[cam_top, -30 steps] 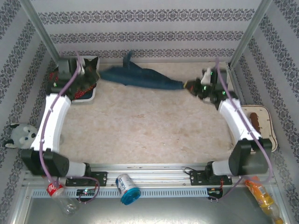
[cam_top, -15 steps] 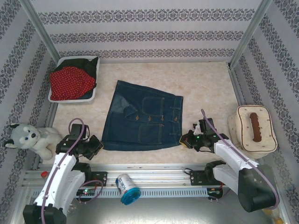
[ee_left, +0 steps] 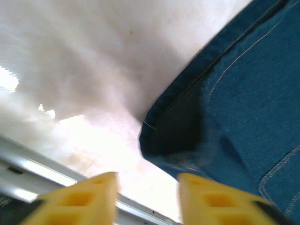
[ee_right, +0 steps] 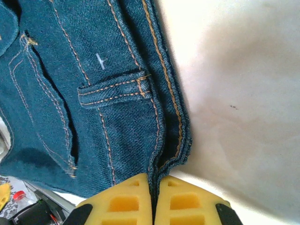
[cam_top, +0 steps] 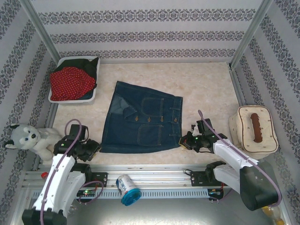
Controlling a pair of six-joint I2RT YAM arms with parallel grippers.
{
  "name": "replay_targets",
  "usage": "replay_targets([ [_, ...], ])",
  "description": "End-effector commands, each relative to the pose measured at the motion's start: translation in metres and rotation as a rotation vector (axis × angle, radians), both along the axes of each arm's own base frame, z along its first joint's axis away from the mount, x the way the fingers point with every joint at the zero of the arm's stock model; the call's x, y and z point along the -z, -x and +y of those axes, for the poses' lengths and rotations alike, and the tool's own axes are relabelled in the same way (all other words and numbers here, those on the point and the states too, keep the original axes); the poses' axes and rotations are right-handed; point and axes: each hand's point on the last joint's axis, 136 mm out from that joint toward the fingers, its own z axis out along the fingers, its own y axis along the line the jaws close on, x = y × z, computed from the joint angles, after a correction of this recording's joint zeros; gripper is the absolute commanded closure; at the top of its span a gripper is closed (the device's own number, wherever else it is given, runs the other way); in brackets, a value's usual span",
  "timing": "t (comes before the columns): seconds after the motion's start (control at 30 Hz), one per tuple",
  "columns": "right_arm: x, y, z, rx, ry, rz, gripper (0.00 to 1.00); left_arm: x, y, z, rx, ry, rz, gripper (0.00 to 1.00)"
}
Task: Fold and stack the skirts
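The left hand (ee_left: pixel 146 183) has opened beside the denim skirt (cam_top: pixel 143 119), while the right hand (ee_right: pixel 153 182) stays clamped on its edge.

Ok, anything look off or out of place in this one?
The denim skirt lies spread mid-table, but its hem corner near the open left claw is curled up, showing a dark underside, so it isn't fully flat. The right claw is shut on the waistband. A can lies on its side at the front rail.
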Motion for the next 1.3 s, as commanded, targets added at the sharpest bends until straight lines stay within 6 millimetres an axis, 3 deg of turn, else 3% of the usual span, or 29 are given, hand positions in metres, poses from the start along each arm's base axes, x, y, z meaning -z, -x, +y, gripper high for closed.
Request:
replay_targets([
  [0.0,0.002,0.004,-0.003,-0.006,0.028,-0.010,1.00,-0.041,0.006,0.015,-0.035,-0.083,-0.053,0.19],
  [0.13,-0.005,-0.005,-0.001,0.012,0.024,-0.033,1.00,-0.076,-0.055,-0.017,0.105,0.028,-0.176,0.18],
  [0.23,-0.016,-0.018,0.002,0.032,0.027,-0.063,1.00,-0.092,-0.114,-0.065,0.287,0.057,-0.301,0.10],
  [0.33,-0.019,-0.022,0.003,0.035,0.041,-0.069,1.00,-0.094,-0.163,-0.122,0.463,0.112,-0.344,0.00],
  [0.4,-0.018,-0.023,0.003,0.031,0.051,-0.066,1.00,-0.088,-0.193,-0.160,0.520,0.187,-0.372,0.00],
  [0.47,-0.017,-0.023,0.003,0.026,0.061,-0.061,1.00,-0.072,-0.210,-0.184,0.537,0.216,-0.343,0.00],
  [0.6,-0.016,-0.025,0.004,0.028,0.072,-0.067,1.00,-0.029,-0.237,-0.209,0.553,0.214,-0.280,0.00],
  [0.77,-0.014,-0.023,0.002,0.031,0.087,-0.063,1.00,0.005,-0.266,-0.213,0.535,0.158,-0.243,0.00],
  [0.9,-0.011,-0.020,-0.002,0.048,0.104,-0.063,1.00,0.034,-0.275,-0.192,0.489,0.040,-0.194,0.00],
  [0.97,-0.007,-0.016,-0.006,0.061,0.121,-0.049,1.00,0.037,-0.279,-0.173,0.445,-0.033,-0.209,0.00],
  [1.13,0.004,-0.008,-0.014,0.098,0.146,-0.018,1.00,0.022,-0.289,-0.136,0.335,-0.088,-0.322,0.00],
  [1.27,0.018,0.002,-0.017,0.105,0.148,0.017,1.00,0.030,-0.288,-0.113,0.286,-0.130,-0.308,0.00],
])
